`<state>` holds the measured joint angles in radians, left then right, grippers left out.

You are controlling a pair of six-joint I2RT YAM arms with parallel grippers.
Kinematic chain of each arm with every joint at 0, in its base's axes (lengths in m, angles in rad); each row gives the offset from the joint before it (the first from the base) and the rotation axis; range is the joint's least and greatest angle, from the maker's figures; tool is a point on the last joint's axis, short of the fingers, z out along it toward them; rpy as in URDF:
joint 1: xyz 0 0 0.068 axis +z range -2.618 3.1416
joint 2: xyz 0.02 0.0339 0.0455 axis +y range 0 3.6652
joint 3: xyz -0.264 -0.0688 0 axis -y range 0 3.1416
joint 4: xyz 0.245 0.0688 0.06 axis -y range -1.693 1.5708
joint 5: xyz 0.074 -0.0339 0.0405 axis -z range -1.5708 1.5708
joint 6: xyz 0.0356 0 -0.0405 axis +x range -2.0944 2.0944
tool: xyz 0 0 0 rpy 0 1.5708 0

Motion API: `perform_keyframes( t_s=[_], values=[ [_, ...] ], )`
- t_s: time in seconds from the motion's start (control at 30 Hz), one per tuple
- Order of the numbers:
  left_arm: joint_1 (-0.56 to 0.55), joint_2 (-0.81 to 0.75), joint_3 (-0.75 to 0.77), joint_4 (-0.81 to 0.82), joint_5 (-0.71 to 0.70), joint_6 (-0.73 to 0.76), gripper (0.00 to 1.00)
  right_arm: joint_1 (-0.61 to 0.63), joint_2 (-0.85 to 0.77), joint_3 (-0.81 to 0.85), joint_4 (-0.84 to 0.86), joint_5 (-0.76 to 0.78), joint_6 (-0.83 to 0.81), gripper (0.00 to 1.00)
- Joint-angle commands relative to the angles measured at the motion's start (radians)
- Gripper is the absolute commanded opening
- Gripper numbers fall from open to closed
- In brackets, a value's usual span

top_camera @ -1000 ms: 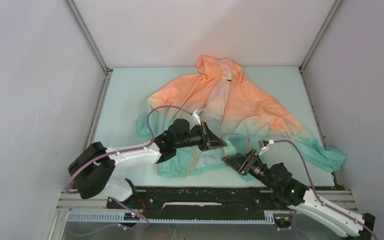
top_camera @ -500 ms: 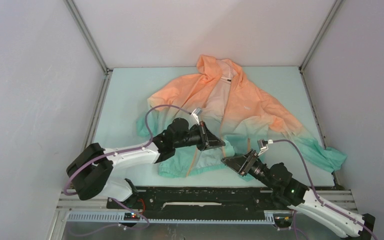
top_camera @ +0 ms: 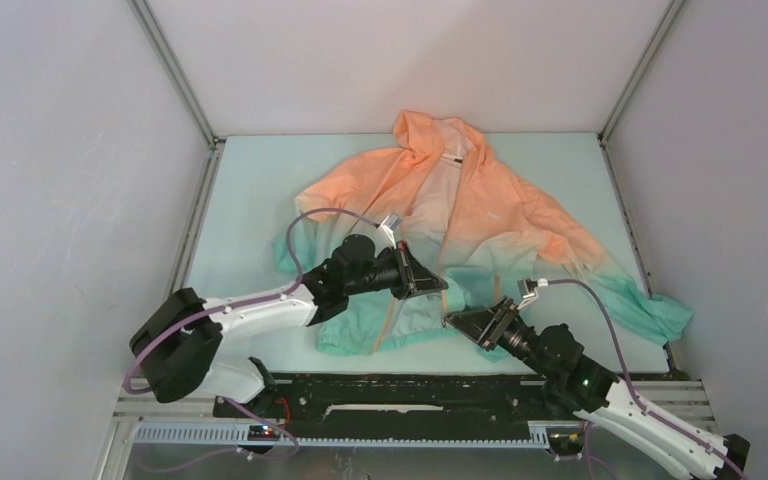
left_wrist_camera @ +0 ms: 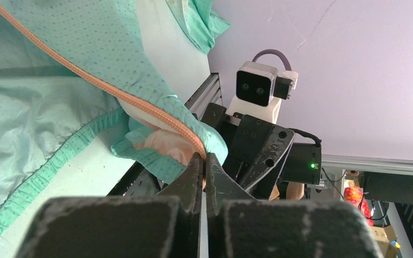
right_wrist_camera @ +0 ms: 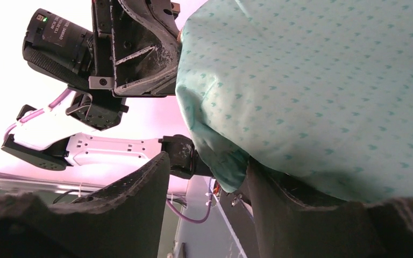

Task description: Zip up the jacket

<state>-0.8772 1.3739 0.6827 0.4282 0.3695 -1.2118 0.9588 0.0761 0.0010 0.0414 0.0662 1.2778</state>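
Only the left wrist view shows jaws pinching the jacket [left_wrist_camera: 140,75] zipper [left_wrist_camera: 156,115].

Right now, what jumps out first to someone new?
The jacket, peach at the hood fading to mint at the hem, lies spread open across the table. Both arms meet at its near hem: the left gripper is shut on the orange zipper edge, lifting it. The right gripper is open, with mint fabric draped over one finger.
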Motion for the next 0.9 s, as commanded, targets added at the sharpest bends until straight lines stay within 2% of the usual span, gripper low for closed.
perform_keyframes(
  t_s=[0.0, 0.1, 0.37, 0.53, 0.67, 0.77, 0.87],
  values=[
    [0.008, -0.038, 0.0, 0.007, -0.008, 0.034, 0.0, -0.011, -0.016, -0.114, -0.011, -0.004, 0.006, 0.58],
    [0.01, -0.036, 0.0, 0.008, -0.006, 0.034, 0.0, -0.015, -0.019, -0.11, -0.013, 0.003, -0.003, 0.6],
    [0.009, -0.011, 0.012, 0.039, 0.006, 0.016, 0.0, -0.055, 0.095, -0.119, 0.131, -0.093, -0.032, 0.53],
    [0.009, -0.013, 0.012, 0.031, 0.008, 0.021, 0.0, -0.064, 0.149, -0.125, 0.205, -0.119, -0.04, 0.4],
    [0.009, -0.018, 0.011, 0.019, 0.004, 0.027, 0.0, -0.07, 0.14, -0.127, 0.2, -0.126, -0.042, 0.31],
    [0.009, -0.015, 0.009, 0.019, 0.006, 0.029, 0.0, -0.076, 0.126, -0.128, 0.189, -0.132, -0.044, 0.19],
    [0.009, -0.011, 0.01, 0.019, 0.007, 0.029, 0.0, -0.081, 0.118, -0.128, 0.178, -0.136, -0.046, 0.12]
  ],
)
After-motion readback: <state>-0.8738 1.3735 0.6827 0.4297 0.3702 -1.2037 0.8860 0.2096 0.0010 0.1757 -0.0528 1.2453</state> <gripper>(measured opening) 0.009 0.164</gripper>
